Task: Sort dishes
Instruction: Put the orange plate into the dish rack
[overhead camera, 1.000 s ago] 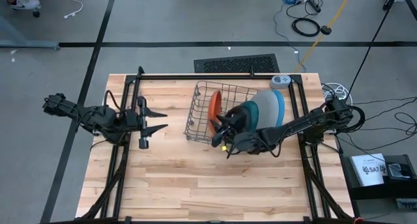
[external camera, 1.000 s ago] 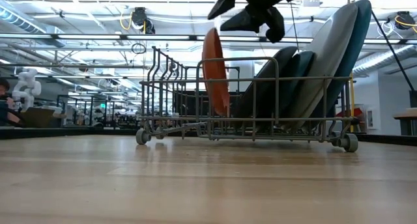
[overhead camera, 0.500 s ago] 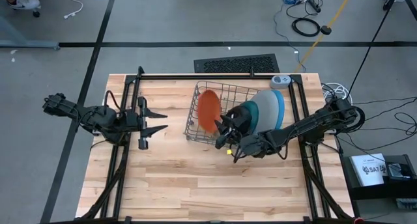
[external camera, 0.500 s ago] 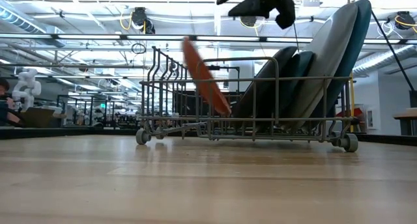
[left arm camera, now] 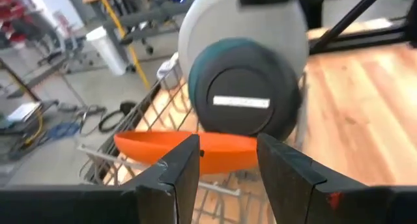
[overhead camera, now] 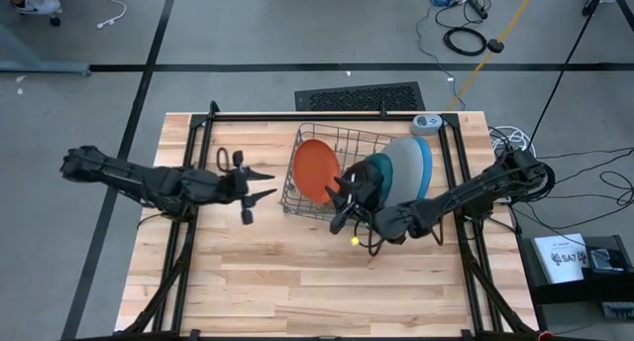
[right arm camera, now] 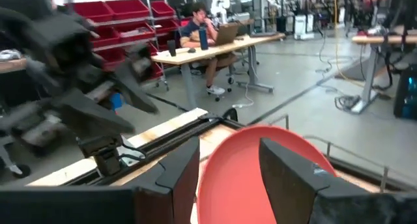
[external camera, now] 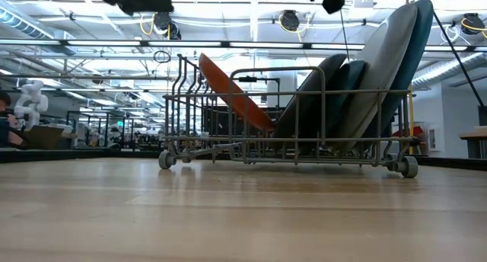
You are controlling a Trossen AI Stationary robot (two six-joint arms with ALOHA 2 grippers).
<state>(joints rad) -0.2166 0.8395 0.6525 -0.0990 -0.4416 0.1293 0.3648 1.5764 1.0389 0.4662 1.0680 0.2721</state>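
Observation:
A wire rack (overhead camera: 309,204) stands on the table right of its middle. An orange plate (overhead camera: 315,170) sits in the rack's left half with its lower edge on the rack floor, tilted far over toward the rack's left end (external camera: 228,94). Black, teal, grey and blue plates (overhead camera: 401,168) stand on edge at the rack's right end, leaning right. My right gripper (overhead camera: 340,197) is open and empty, high above the rack's near side, just right of the orange plate (right arm camera: 260,165). My left gripper (overhead camera: 269,182) is open and empty just left of the rack, facing the orange plate (left arm camera: 195,149).
Black metal frame rails (overhead camera: 193,182) run along the table's left, right and far sides. A small white device (overhead camera: 426,123) lies at the far right corner. Bare wood (overhead camera: 297,282) fills the near half of the table.
The orange plate, upright in the rack a second ago, has tipped over toward the rack's left end and now leans far over. My right gripper has drawn back a little toward the near edge and risen. My left gripper has moved right, toward the rack.

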